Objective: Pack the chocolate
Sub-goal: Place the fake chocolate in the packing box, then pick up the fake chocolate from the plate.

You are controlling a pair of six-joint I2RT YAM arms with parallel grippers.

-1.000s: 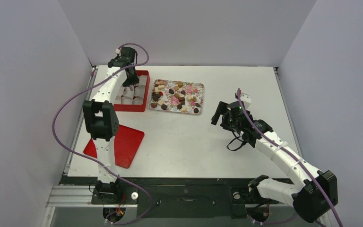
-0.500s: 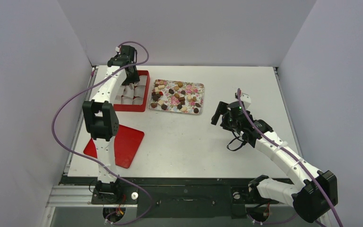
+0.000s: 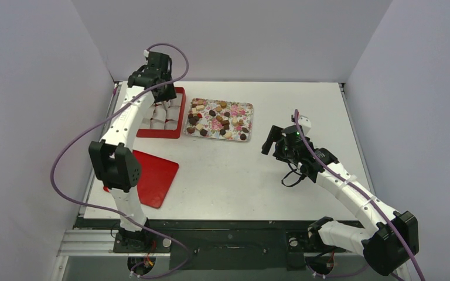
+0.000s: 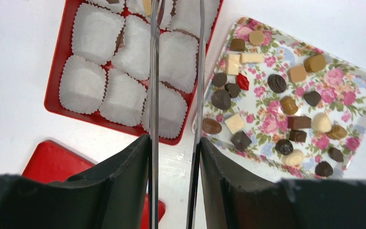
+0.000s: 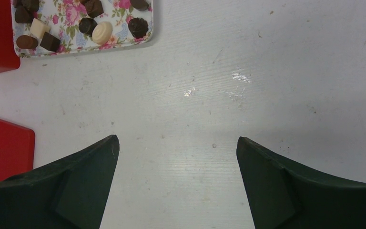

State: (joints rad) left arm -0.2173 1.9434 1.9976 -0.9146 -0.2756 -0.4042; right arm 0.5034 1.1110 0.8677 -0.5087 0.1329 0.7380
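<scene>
Many small chocolates [image 3: 220, 120], dark, tan, cream and one red, lie on a flower-print tray [image 3: 249, 108]; they also show in the left wrist view [image 4: 276, 83]. A red box [image 3: 176, 132] left of the tray holds white paper cups [image 4: 95, 33]. My left gripper [image 3: 162, 96] hovers over the box's right side, shut on thin metal tongs [image 4: 153, 71] whose tips run out of view; a tan piece [image 4: 147, 6] shows by them. My right gripper [image 3: 272, 140] is open and empty over bare table, right of the tray.
A red lid [image 3: 152, 178] lies flat at the near left, under the left arm. The tray's near corner, with a few chocolates [image 5: 101, 32], shows in the right wrist view. White walls enclose the table on three sides.
The left arm has lifted and swung its elbow to the left; its gripper and tongs have risen a little above the red box. The right arm has not moved.
</scene>
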